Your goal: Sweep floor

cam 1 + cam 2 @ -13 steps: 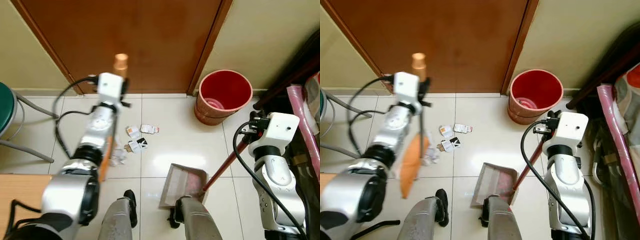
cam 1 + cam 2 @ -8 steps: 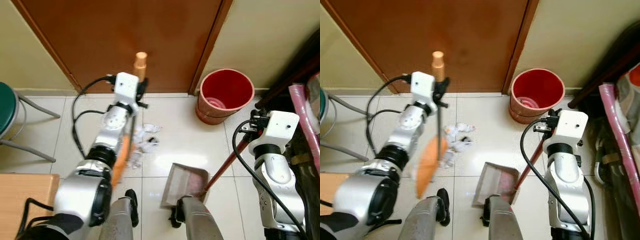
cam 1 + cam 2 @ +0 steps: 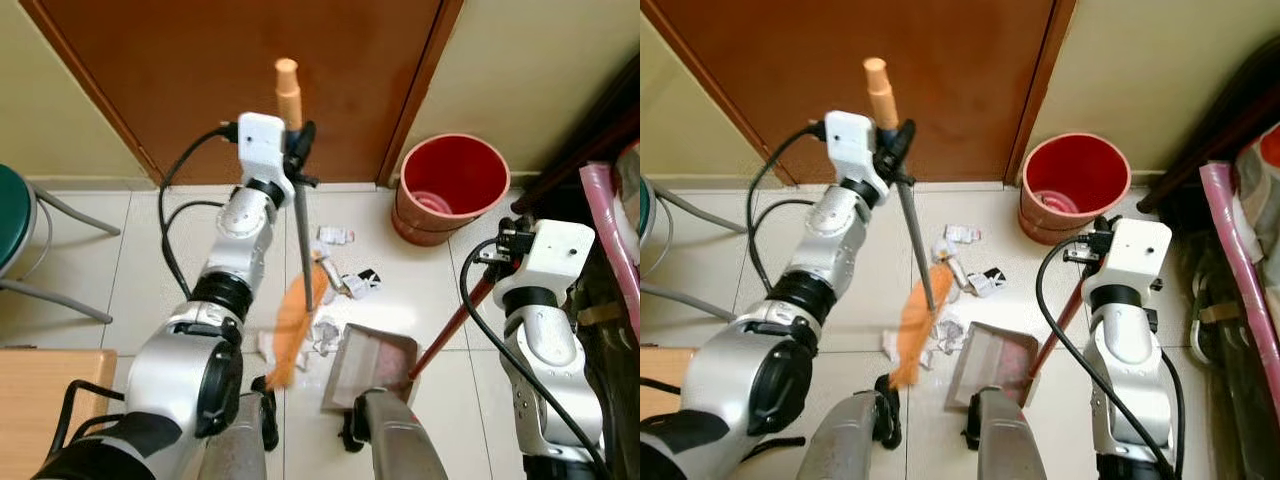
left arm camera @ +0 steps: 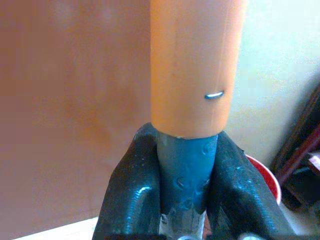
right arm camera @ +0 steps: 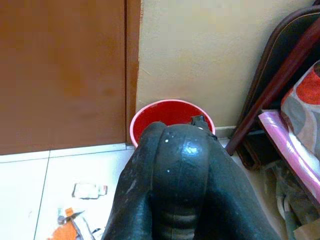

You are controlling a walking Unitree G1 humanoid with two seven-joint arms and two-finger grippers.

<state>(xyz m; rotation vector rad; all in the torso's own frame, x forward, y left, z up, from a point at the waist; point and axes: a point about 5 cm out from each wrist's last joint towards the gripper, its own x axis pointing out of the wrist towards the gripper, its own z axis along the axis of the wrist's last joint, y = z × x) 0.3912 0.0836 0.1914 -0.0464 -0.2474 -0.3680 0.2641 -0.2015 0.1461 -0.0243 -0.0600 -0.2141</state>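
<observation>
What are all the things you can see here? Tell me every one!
Broom: one, orange head and orange-tipped handle, beside the dustpan.
Dustpan: one, grey, red handle, on the floor.
Paper scraps: several, white, between the door and the dustpan.
Bin: one, red, by the door frame.
Door: one, brown.
Chair: one, green seat, robot's left.
Left gripper: clamped on the broom handle.
Right gripper: holding the dustpan handle.

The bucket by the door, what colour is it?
The bucket is red, with a paler pinkish rim; the left eye view shows it best.
</observation>
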